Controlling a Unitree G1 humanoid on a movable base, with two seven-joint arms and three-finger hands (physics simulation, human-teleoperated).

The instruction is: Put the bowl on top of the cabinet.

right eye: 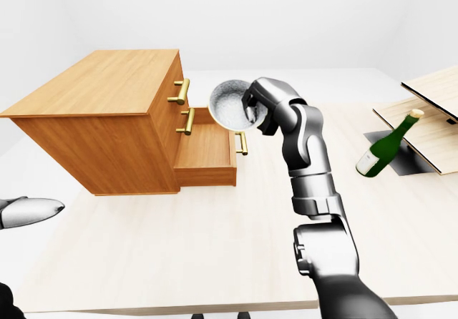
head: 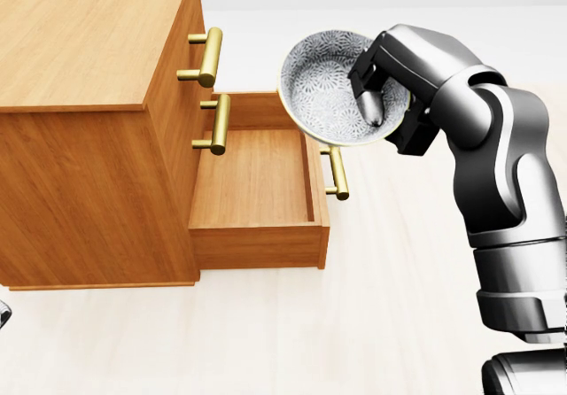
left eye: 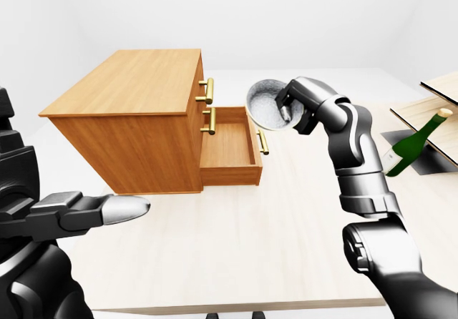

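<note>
A grey patterned bowl (head: 328, 85) hangs tilted on its side above the right end of the open bottom drawer (head: 255, 178). My right hand (head: 376, 89) is shut on its rim, one finger inside the bowl. The wooden cabinet (left eye: 132, 83) stands at the left of the table, its flat top bare, with brass handles (head: 205, 57) on its right face. My left hand (left eye: 107, 210) stretches out low at the left of the left-eye view, fingers straight, holding nothing, well below and short of the cabinet.
A green wine bottle (left eye: 413, 144) leans at the right edge of the table beside a pale wooden board (left eye: 429, 111) and a dark opening. The light wooden tabletop (left eye: 250, 247) runs toward the bottom of the view.
</note>
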